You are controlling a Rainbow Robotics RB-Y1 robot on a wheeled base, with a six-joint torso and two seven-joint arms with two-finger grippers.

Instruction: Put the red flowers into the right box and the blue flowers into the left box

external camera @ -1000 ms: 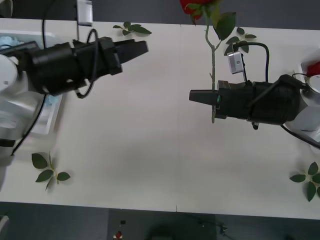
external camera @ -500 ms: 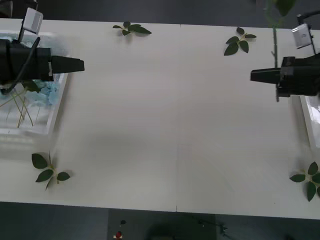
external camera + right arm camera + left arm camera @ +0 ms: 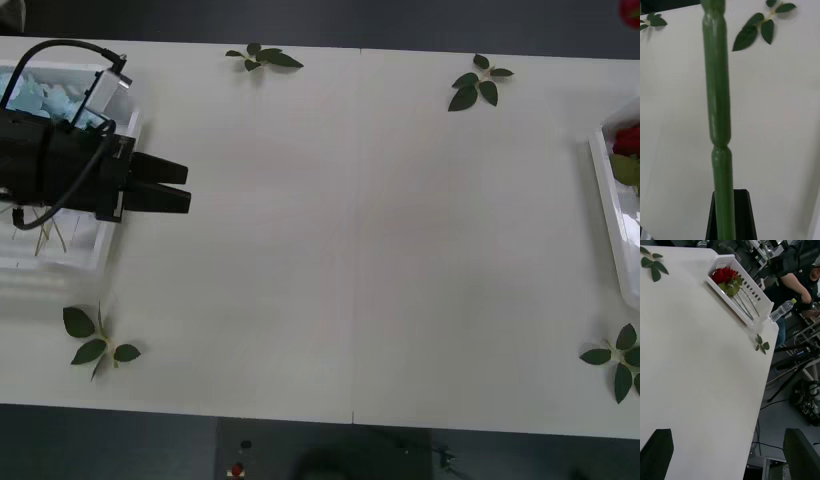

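Note:
My right gripper [image 3: 732, 198] is shut on the thick green stem of a red flower [image 3: 717, 93], which rises from between its black fingers [image 3: 747, 217] above the table. More red flowers [image 3: 724, 275] lie in the right box [image 3: 752, 313], which sits at the table's right edge [image 3: 605, 190] with a red bloom [image 3: 627, 138] in it. The blue flowers [image 3: 48, 97] lie in the left box [image 3: 70, 262] at the far left. My left gripper [image 3: 170, 185] hovers over that box's inner wall, open and holding nothing, pointing toward the middle of the table.
Loose green leaf sprigs lie at the far edge [image 3: 262, 57] [image 3: 478, 85], near left [image 3: 98, 340] and near right [image 3: 618, 360]. Beyond the right box stand a water bottle [image 3: 782, 309], stands and cables.
The right arm has carried the red flower rightward, almost out of the front view. The left gripper has moved nearer and slightly right over the left box, its fingers still apart.

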